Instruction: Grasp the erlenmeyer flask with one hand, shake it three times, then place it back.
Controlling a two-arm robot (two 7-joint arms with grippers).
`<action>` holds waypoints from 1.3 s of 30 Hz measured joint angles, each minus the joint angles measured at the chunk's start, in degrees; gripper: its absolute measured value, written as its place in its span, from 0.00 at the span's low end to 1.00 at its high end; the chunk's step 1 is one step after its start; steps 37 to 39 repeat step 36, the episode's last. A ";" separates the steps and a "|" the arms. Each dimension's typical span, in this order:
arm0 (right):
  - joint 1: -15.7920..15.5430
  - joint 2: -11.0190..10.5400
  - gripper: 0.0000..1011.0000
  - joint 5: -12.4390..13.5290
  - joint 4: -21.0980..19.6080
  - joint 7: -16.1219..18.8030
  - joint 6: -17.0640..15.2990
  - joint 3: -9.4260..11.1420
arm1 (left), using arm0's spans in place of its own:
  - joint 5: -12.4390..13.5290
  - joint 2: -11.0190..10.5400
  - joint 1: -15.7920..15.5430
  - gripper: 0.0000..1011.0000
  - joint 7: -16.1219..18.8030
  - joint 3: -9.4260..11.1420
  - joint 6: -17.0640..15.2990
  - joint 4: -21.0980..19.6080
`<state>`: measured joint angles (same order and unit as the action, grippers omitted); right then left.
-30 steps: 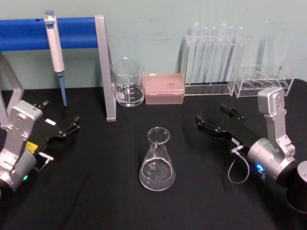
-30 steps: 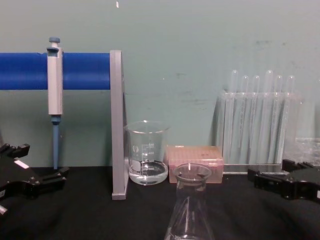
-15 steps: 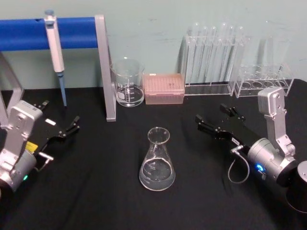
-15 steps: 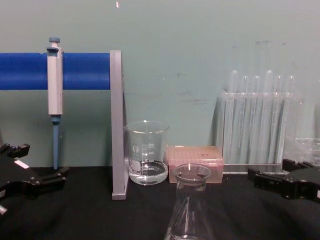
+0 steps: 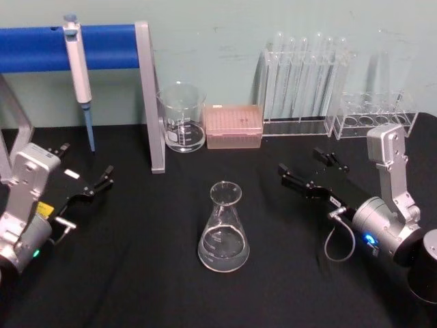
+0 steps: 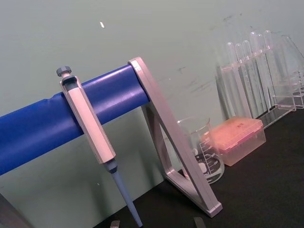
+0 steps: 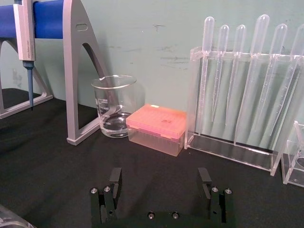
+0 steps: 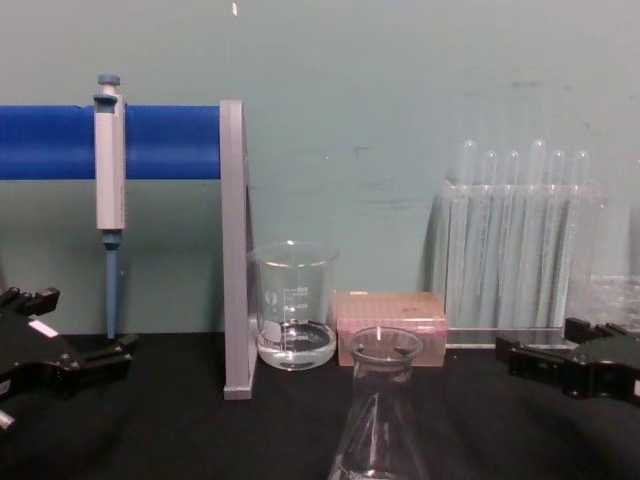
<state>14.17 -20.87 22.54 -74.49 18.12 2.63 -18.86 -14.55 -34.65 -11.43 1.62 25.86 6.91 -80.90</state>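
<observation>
The erlenmeyer flask point(image 5: 224, 229) stands upright on the black table, front centre, with a little clear liquid in its wide base; its neck and rim point(image 8: 383, 352) rise low in the chest view. To its right, my right gripper point(image 5: 300, 161) is open and clear of the glass, its fingers point(image 7: 115, 176) spread wide, aimed at the back of the table. My left gripper point(image 5: 87, 164) is open at the table's left side, well away from the flask. Both also appear at the chest view's edges: left gripper point(image 8: 68, 332), right gripper point(image 8: 540, 342).
A glass beaker point(image 5: 182, 119) and a pink tip box point(image 5: 233, 126) sit behind the flask. A blue-bar stand point(image 5: 147, 96) holds a pipette point(image 5: 78, 65) at back left. Clear racks with test tubes point(image 5: 375, 116) line the back right.
</observation>
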 joint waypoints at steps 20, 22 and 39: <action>0.00 0.00 0.99 0.00 0.00 0.00 0.00 0.00 | 0.00 0.00 0.00 0.99 0.00 0.00 0.00 0.00; 0.00 0.00 0.99 0.00 0.01 0.00 0.00 0.00 | 0.00 0.00 0.00 0.99 0.00 0.00 0.00 0.00; 0.00 0.00 0.99 0.00 0.01 0.00 0.00 0.00 | 0.00 0.00 0.00 0.99 0.00 0.00 0.00 0.00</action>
